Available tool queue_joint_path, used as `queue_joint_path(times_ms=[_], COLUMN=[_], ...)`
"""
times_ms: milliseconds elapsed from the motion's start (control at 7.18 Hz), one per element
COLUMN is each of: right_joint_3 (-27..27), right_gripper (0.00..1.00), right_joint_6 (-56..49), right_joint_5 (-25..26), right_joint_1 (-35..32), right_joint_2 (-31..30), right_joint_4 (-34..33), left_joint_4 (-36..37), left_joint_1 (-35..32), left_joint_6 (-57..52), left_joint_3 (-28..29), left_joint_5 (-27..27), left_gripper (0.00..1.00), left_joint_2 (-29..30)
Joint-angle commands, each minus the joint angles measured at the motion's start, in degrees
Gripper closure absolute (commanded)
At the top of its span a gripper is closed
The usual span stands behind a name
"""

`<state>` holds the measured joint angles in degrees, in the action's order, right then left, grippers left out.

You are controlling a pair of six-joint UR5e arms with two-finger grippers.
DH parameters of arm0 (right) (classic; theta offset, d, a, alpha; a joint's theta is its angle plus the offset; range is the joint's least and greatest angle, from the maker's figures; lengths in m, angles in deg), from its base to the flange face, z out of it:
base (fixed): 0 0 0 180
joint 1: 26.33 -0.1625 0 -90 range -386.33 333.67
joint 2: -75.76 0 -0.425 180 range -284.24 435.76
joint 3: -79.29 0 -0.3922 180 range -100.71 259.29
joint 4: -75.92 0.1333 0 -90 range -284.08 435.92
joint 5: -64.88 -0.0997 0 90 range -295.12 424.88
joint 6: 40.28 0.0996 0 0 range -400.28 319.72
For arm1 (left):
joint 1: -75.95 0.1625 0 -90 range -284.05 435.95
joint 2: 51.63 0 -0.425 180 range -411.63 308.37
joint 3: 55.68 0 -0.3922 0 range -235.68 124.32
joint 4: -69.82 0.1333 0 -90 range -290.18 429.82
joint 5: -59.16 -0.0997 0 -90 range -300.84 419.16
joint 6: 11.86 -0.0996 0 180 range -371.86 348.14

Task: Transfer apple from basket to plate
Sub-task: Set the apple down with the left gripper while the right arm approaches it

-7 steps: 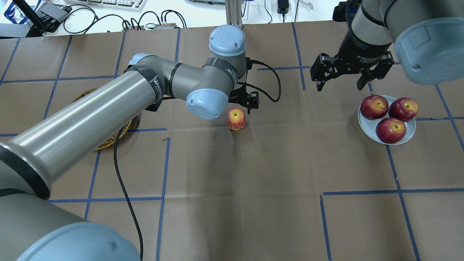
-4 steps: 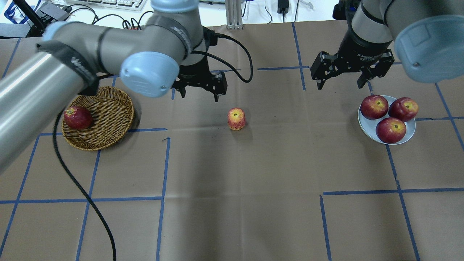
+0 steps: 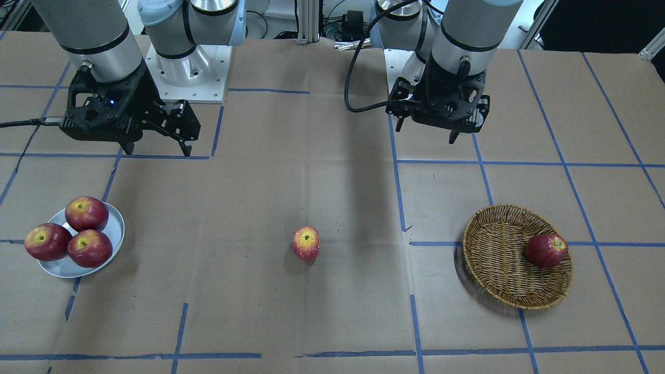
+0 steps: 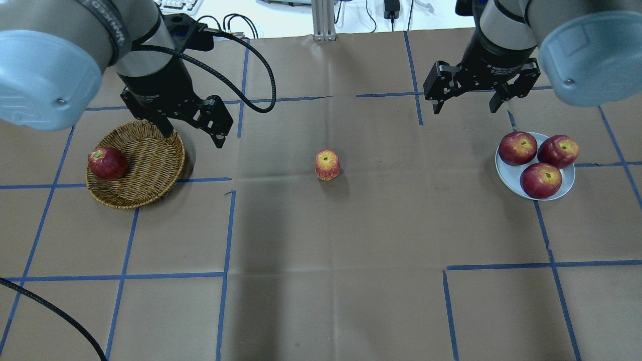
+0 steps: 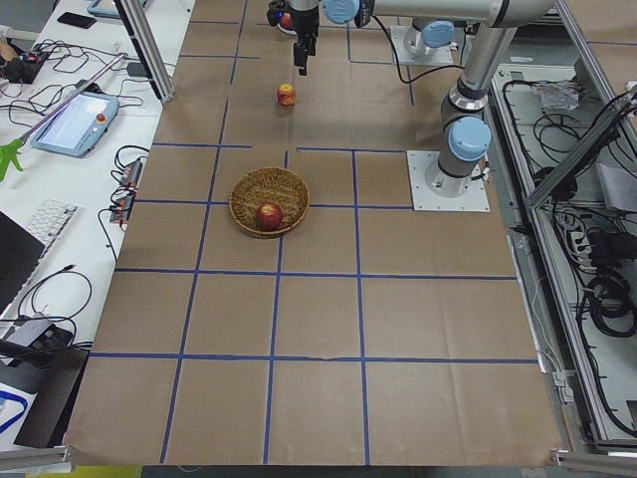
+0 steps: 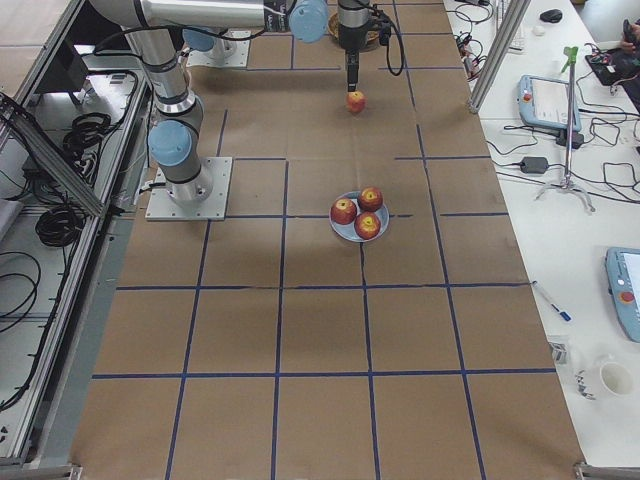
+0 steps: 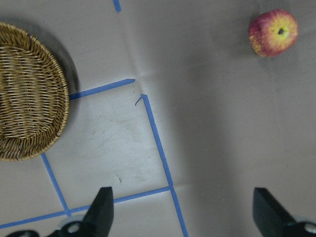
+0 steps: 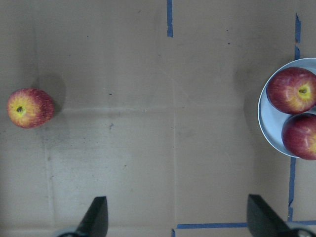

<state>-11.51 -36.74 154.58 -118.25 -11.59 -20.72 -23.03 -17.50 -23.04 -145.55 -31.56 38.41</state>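
The only writing is small white lettering on the black collar (image 4: 501,67) above the right hand (image 4: 464,108) and white letters on a dark band (image 4: 113,25) round the left arm. The first is too small to read and the second is cut off by the frame's edge.

The streaky red apple with a yellow-orange blush (image 4: 327,164) stands alone, stem up, on the brown paper tabletop with blue tape lines (image 4: 321,250). It is well apart from both the round tan wicker basket (image 4: 150,155) and the small pale round plate (image 4: 506,173).

A darker red apple (image 4: 107,163) lies against the basket's rim. Three dark-red apples (image 4: 540,180) crowd the plate.

The left hand (image 4: 192,134) hangs just beside the basket's far edge, its fingers spread wide and holding nothing. The right hand is above the tabletop beyond the plate, likewise spread and empty.

Each wrist view shows only two black fingertips at its bottom edge. The left wrist view crops the basket and misses its apple. The right wrist view cuts the plate at its right edge, showing two apples.
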Motion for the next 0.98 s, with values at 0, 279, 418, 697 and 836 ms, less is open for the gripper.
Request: queue_joint_path(times_ms=[0,279,418,697,836], right_joint_3=[3.2,7.9,9.7,9.9,9.8], right_gripper=[0.00,0.00,0.00,0.00,0.00], right_joint_6=[7.4,14.5,18.0,23.5,23.6], right_joint_5=[0.0,0.1,0.1,0.3,0.4], right_joint_1=[-6.5,-13.2,-15.5,-19.7,-20.9], right_joint_2=[4.7,11.7,14.9,21.4,23.7], right_joint_4=[-1.4,-3.8,-4.9,-12.2,-15.2], left_joint_4=[-0.8,0.0,0.1,0.1,0.1], left_joint_1=[1.3,1.7,1.7,1.7,1.7], left_joint_6=[-0.9,-0.9,-0.8,-0.8,-0.8], left_joint_3=[-0.2,-0.3,-0.3,-0.3,-0.3], left_joint_5=[0.0,0.0,0.0,0.0,0.0], left_gripper=[0.01,0.01,0.01,0.01,0.01], left_joint_2=[-2.2,-1.8,-1.6,-1.7,-1.7])
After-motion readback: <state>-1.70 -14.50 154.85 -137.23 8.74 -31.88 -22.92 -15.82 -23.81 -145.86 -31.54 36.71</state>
